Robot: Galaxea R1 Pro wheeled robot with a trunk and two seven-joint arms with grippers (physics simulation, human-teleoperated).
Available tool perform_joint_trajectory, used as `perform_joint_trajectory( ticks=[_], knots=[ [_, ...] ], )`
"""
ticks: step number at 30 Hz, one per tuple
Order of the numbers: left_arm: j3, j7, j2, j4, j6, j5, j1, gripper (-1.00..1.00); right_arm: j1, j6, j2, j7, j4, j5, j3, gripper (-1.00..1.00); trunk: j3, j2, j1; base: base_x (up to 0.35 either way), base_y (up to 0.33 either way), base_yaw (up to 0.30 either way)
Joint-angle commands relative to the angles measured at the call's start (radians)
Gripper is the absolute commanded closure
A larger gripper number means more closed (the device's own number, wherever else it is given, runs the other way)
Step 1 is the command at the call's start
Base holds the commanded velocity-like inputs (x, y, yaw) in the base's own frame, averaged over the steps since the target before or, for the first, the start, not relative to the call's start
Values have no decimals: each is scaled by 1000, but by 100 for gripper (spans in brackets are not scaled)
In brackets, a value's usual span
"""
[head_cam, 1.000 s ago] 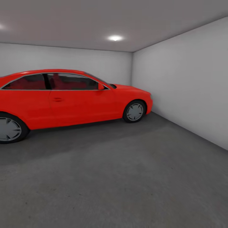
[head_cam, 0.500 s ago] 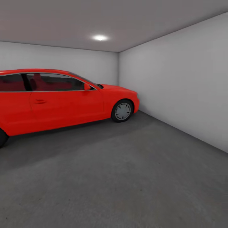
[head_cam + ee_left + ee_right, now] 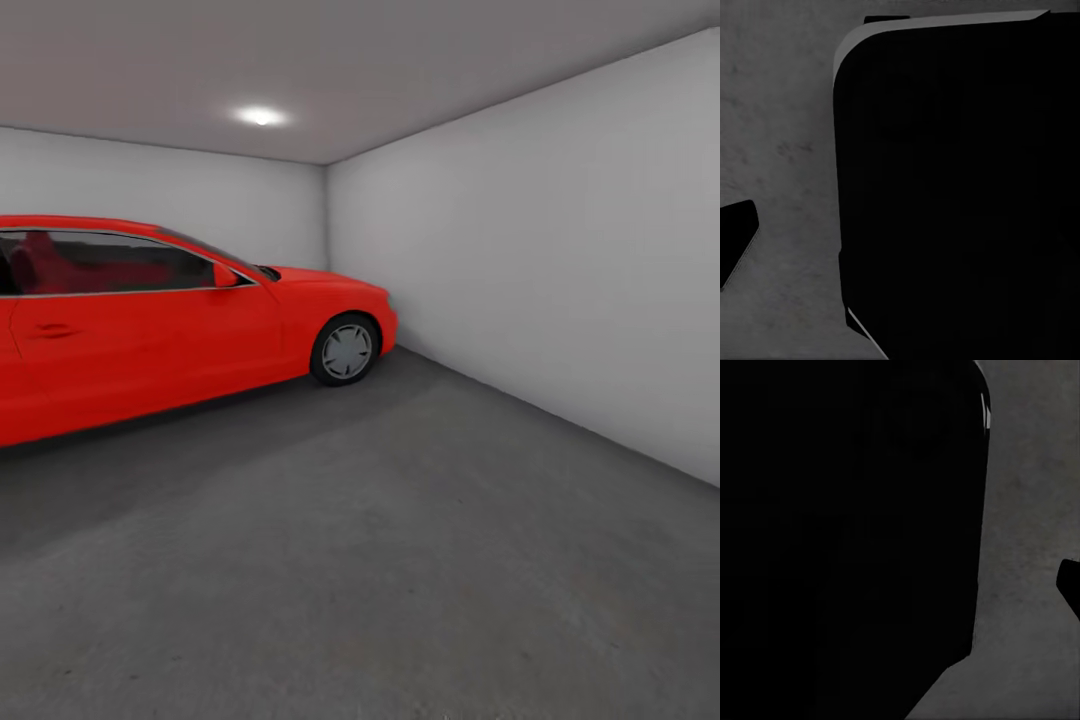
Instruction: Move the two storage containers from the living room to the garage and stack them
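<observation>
Jaws: I cannot tell their state; both wrist cameras give dark robot bodywork over the floor [image 3: 780, 142]. I see no storage containers. Head camera faces the garage: red car [image 3: 150, 320] at 10 o'clock, bare concrete at 6, presumably scouting a drop spot.

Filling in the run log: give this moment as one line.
place: garage | in sight: red car, concrete floor, grey wall | containers: unseen | phase: in transit

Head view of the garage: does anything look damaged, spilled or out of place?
Nothing stands out. The red car stands level by the back wall, and the grey floor shows no spill or damage.
</observation>
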Motion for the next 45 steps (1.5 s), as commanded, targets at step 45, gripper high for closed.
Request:
perform_joint_trajectory(
  ticks=[45],
  knots=[
    [0, 0, 0, 0, -3, 0, 0, -100, 0, -10, -1, 0, 0, -5, -3, -100, -1, 0, 0, 0, 0, -296]
  ],
)
